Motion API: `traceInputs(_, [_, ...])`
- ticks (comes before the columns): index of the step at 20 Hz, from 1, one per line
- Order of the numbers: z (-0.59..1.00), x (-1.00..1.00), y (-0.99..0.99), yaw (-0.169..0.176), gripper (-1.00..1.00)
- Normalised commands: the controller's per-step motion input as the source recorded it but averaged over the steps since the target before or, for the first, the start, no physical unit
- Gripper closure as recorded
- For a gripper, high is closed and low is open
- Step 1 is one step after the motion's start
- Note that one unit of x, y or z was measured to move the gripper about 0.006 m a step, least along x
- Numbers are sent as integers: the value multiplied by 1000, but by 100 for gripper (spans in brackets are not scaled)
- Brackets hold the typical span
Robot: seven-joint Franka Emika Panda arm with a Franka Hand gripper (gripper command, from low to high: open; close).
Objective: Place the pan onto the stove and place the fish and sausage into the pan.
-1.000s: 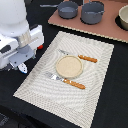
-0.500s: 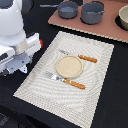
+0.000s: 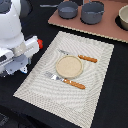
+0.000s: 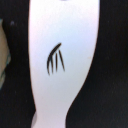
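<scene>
The Franka arm [image 3: 15,37] sits low at the exterior view's left, its white body over the black tabletop [image 3: 112,90] just beside the left edge of the striped beige placemat [image 3: 70,75]. The gripper itself is partly hidden under the arm's housing in that view, but its fingers can just be made out there, wide apart.

The wrist view is filled by the fish [image 4: 62,65], a flat white shape with a small cluster of dark strokes near its middle, lying on the black surface very close under the camera. In the exterior view the fish is not visible; the arm covers that spot.

The stove [image 3: 107,27], a pinkish-brown board, lies at the far right. On it stand 2 grey vessels: the pan [image 3: 68,9] toward the left, with a thin handle reaching left off the board, and just beside it to the right a larger grey pot [image 3: 92,12]. A pale round dish [image 3: 123,20] is cut off at the right edge.

On the placemat a round tan plate [image 3: 69,66] sits in the middle, with an orange-handled knife [image 3: 86,58] on its far side and an orange-handled fork [image 3: 67,81] on its near side.
</scene>
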Motion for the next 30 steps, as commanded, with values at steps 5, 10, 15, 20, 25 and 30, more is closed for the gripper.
traceInputs(5, [-175,-153,130,-11,100])
traceInputs(10, [225,-171,61,-1,100])
traceInputs(15, [967,-322,117,-1,100])
traceInputs(20, [1000,66,419,34,100])
traceInputs(25, [1000,369,779,62,100])
traceInputs(30, [957,327,818,47,100])
